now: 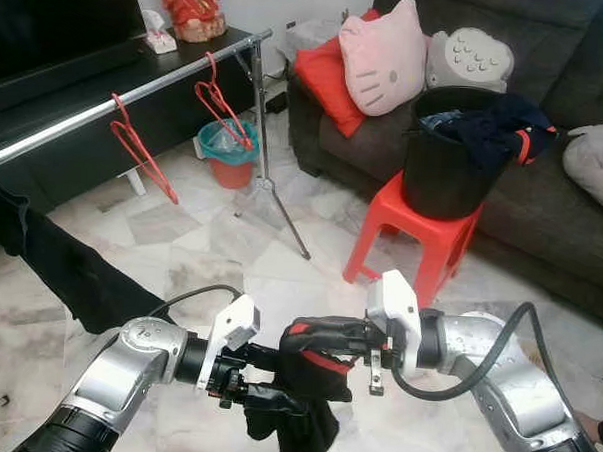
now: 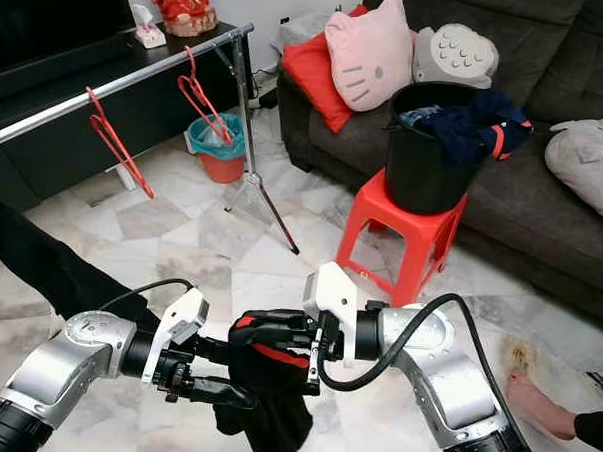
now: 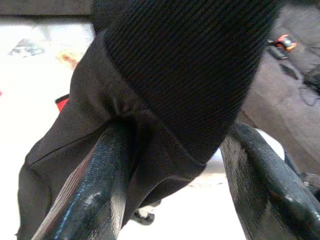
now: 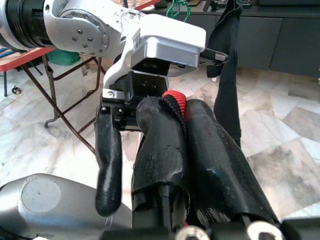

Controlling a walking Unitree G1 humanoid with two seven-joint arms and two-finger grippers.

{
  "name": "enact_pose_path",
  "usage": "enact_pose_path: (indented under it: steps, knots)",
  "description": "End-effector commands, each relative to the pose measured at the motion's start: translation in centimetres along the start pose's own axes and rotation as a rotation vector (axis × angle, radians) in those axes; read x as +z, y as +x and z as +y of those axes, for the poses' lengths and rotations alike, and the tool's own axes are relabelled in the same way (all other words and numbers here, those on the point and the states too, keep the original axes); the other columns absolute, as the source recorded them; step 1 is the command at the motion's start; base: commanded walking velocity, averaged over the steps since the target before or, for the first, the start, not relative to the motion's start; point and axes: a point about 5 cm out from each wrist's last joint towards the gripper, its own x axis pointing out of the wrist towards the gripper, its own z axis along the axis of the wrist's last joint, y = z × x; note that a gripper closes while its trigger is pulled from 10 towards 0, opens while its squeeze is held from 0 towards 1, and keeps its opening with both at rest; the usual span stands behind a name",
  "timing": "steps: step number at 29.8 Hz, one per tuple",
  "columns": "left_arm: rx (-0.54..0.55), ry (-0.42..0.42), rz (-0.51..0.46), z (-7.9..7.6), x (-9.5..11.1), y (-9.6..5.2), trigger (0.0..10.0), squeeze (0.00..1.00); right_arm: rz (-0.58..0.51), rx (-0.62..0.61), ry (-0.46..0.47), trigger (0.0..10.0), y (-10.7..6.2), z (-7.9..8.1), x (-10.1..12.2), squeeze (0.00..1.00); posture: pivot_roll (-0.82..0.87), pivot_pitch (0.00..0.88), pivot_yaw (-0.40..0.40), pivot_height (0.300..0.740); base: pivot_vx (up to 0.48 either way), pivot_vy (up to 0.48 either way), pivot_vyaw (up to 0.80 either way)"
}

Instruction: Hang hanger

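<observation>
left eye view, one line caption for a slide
The right gripper holds a black garment before a rail.

no readable text, labels, brands or numbers anywhere in these shots, as far as i can tell. the pink cat-face cushion (image 1: 384, 57) on the sofa just has a drawn face, no writing. the red figurine (image 1: 194, 8) on the tv bench is too small to make out any characters.
</observation>
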Motion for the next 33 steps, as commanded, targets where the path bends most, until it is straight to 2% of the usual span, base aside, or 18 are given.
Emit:
enact_pose_path:
  steps: [1,5,11,16,23,33]
  knots:
    - [0.049,0.007,0.050,0.4,-0.7,-0.3,10.0,0.00,-0.017,-0.008,-0.024,10.0,-0.1,-0.3,0.7,0.00,-0.02,0.055,0.062,0.740,0.000,0.000,0.00]
    - [0.101,0.005,0.070,1.0,-1.2,-1.0,10.0,0.00,0.026,-0.051,-0.011,10.0,-0.9,-0.5,-0.2,0.00,-0.02,0.054,0.061,0.740,0.000,0.000,0.00]
    - [0.101,-0.020,0.061,0.8,-1.4,-1.4,10.0,0.00,0.062,-0.100,0.018,10.0,-1.6,-0.6,-1.5,0.00,-0.02,0.056,0.065,0.740,0.000,0.000,0.00]
    - [0.090,-0.016,0.061,0.8,-1.3,-1.1,10.0,0.00,0.052,-0.095,0.028,10.0,-1.0,-0.5,-1.6,0.00,-0.01,0.056,0.067,0.740,0.000,0.000,0.00]
    - [0.081,-0.013,0.056,0.8,-1.1,-0.8,10.0,0.00,-0.011,-0.095,-0.007,10.0,0.2,-0.9,-0.1,0.00,-0.01,0.053,0.070,0.740,0.000,0.000,0.00]
    - [0.106,-0.017,0.031,1.0,-1.0,-0.3,10.0,0.00,-0.053,-0.021,0.010,10.0,1.8,0.3,0.5,0.00,-0.01,0.056,0.065,0.740,0.000,0.000,0.00]
